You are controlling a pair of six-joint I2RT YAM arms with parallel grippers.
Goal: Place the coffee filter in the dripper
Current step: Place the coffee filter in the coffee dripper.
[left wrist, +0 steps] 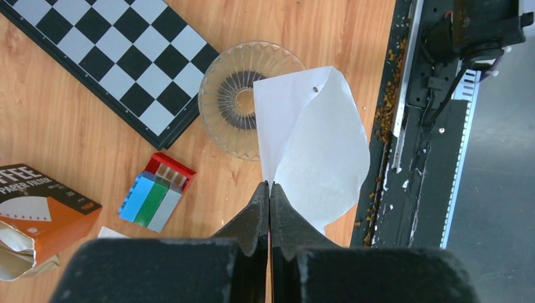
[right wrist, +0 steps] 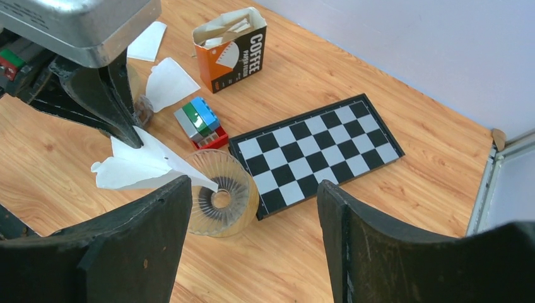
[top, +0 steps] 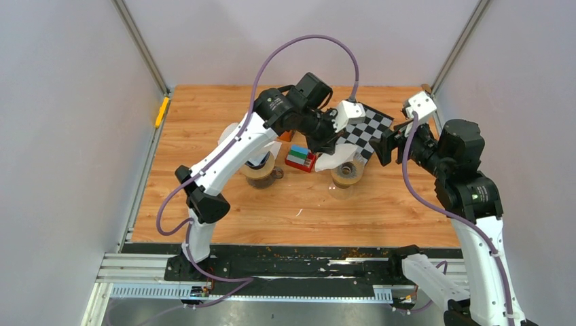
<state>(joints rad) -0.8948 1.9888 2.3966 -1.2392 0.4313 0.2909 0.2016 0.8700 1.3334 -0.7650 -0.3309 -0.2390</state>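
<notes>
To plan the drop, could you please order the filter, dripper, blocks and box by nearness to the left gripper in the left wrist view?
1. Filter, pinched in the left gripper's jaws.
2. Dripper, just ahead, partly under the filter.
3. Blocks, left in view.
4. Box, at the view's far left.

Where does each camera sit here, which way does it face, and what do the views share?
Top external: above and behind the bases, looking down on the table; both arms show.
Left wrist: on the left arm, looking down past the shut left gripper at the coffee filter it pinches and the dripper.
Right wrist: on the right arm, looking across the table between the fingers of the open right gripper.
Shared: both wrist views show the coffee filter, dripper and chessboard.
</notes>
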